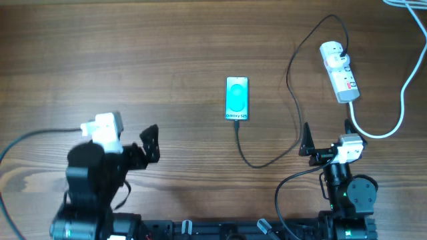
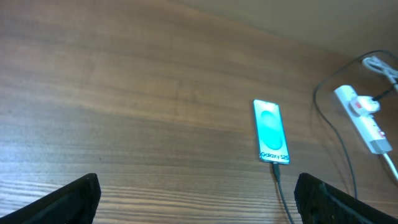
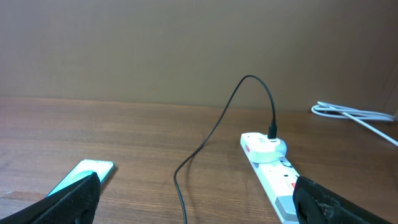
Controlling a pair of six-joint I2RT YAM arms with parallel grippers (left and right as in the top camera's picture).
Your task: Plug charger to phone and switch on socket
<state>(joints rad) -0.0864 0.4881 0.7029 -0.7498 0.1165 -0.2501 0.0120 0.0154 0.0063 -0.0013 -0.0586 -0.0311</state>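
A: Okay, pincers?
B: Left pincer (image 2: 196,186) wide, holding nothing, at 8 o'clock from the phone (image 1: 237,98). Right pincer (image 3: 196,186) wide, holding nothing, at 4 o'clock.
A: Phone?
B: Flat on the tabletop (image 1: 133,53), centre, screen lit. Socket (image 1: 343,83) at 2 o'clock from it.
A: Charger?
B: Charger (image 1: 331,51) adapter sits in socket's far end. Cable loops to phone's 6 o'clock edge, tip touching. Seated or not, can't tell.
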